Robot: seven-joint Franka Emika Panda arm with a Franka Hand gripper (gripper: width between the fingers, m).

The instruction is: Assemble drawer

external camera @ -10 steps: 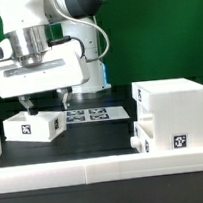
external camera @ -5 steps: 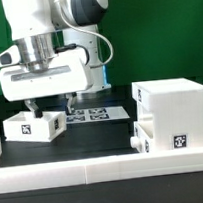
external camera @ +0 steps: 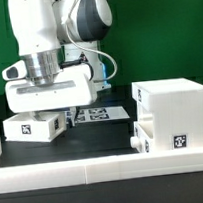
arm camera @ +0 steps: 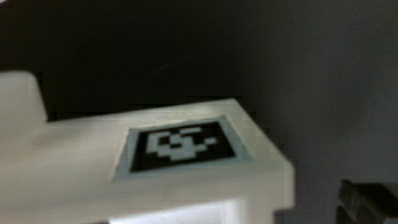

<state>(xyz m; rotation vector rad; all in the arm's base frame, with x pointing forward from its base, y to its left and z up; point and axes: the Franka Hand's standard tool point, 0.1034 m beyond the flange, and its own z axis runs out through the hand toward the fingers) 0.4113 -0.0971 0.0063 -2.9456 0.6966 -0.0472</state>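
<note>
Can't tell whether spread or pinching: fingertips hidden below gripper [external camera: 48,111] body. Low over small drawer tray [external camera: 32,127] at exterior view's left. Well apart at right, drawer housing [external camera: 175,107], second tray [external camera: 143,138] slotted into it. Behind, marker board [external camera: 96,114] flat on table [external camera: 93,140].

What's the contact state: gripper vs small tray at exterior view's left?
Cannot tell. In the exterior view the gripper sits low over the small tray, fingertips hidden; wrist view too blurred.
</note>
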